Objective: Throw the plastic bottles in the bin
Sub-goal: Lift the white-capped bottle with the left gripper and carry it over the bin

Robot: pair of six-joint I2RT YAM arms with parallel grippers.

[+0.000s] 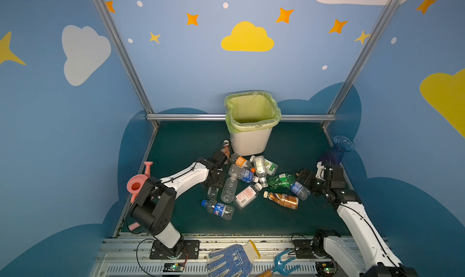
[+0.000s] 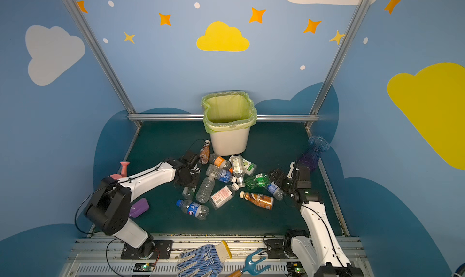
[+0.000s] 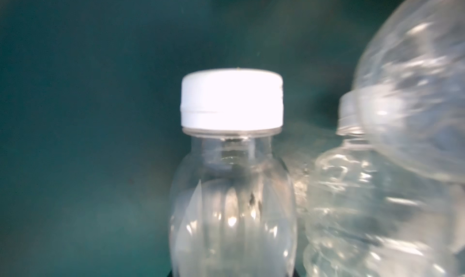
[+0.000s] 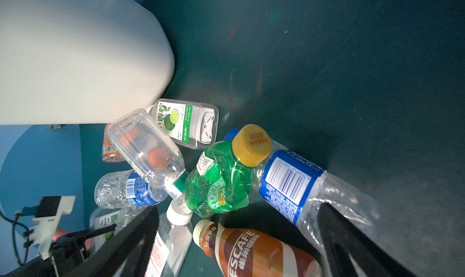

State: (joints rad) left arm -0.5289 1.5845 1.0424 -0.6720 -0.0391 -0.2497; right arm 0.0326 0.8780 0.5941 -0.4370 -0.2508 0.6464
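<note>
In the left hand [image 1: 213, 187], a white-capped bottle [image 3: 231, 187].

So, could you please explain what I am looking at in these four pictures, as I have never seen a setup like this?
Two robot arms stand at a green table. Two pictures look down from overhead, nearly alike; the others come from a camera on each arm's wrist. Plastic bottles lie heaped before a white bin. The left pincer is shut on a clear white-capped bottle, seen close in its wrist view. The right pincer is open at the heap's edge, holding nothing.
</note>
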